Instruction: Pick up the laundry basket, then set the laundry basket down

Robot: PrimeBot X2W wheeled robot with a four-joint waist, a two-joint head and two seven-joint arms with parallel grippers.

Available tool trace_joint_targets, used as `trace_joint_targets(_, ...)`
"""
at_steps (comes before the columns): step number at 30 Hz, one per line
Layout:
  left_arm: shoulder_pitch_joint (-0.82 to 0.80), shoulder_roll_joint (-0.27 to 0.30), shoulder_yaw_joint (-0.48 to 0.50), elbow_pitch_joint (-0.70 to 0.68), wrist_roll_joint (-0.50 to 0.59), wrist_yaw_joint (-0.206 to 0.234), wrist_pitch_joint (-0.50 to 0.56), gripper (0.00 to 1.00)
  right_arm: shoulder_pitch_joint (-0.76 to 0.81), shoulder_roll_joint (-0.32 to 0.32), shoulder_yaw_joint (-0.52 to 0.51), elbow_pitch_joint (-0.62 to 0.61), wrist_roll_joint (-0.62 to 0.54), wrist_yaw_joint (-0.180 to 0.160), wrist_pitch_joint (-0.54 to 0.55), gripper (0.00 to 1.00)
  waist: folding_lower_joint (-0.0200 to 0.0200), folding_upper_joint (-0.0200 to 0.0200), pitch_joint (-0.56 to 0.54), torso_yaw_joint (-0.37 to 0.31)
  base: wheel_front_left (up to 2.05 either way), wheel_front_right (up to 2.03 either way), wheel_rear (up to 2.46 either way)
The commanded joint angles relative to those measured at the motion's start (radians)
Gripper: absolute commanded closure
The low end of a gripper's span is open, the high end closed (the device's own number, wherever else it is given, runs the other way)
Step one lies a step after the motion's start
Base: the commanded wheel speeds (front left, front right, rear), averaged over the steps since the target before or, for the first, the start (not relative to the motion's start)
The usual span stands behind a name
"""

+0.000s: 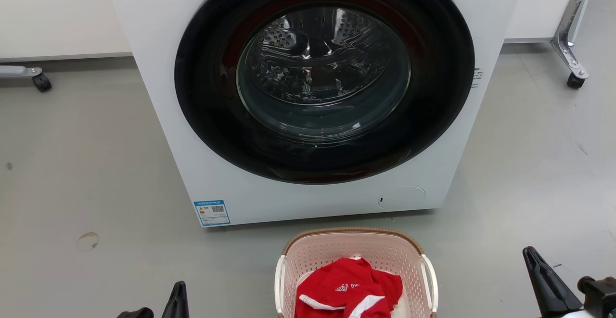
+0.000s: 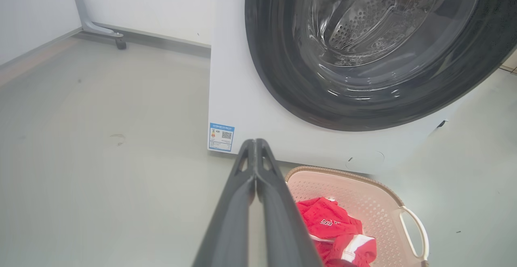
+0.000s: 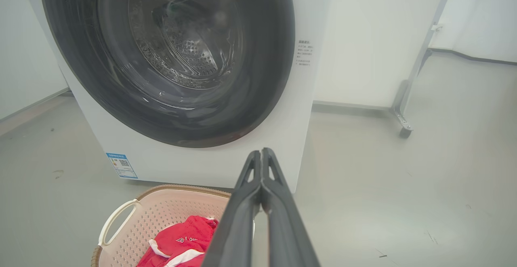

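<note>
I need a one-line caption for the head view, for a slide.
Laundry basket with a red garment sits before the washing machine, left gripper and right gripper flanking it.

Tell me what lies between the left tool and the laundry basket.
Only bare grey floor, per the head view, separates the left tool and the laundry basket.

I'm looking at a white washer (image 1: 159,116) on a grey floor (image 1: 72,164). Its round dark door (image 1: 325,164) is shut and glossy, and the steel drum (image 1: 322,58) shows through the glass. A blue label (image 1: 211,212) sits at its lower left corner. Behind runs a pale wall (image 1: 57,10). Metal legs on casters flank the washer: a left caster (image 1: 41,81) and a right caster (image 1: 575,80). The floor bears a ring stain (image 1: 88,240) and a few scuffs. The light is soft and even.
</note>
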Motion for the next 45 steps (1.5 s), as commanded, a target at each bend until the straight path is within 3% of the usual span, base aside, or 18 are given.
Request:
trace_joint_targets(1, -0.027, 0.003, 0.013, -0.026, -0.028, -0.008, 0.007, 1.00, -0.029, -0.029, -0.015, -0.021, 0.035, 0.000, 0.008, 1.00, 0.0015, -0.0001, 0.000, 0.000, 0.00, 0.00, 0.00)
trace_joint_targets(45, -0.079, -0.009, 0.117, -0.064, -0.461, -0.078, 0.131, 1.00, -0.114, -0.014, -0.088, 0.014, 0.518, 0.002, 0.119, 1.00, 0.0000, -0.0001, 0.016, 0.005, 0.00, 0.00, 0.00)
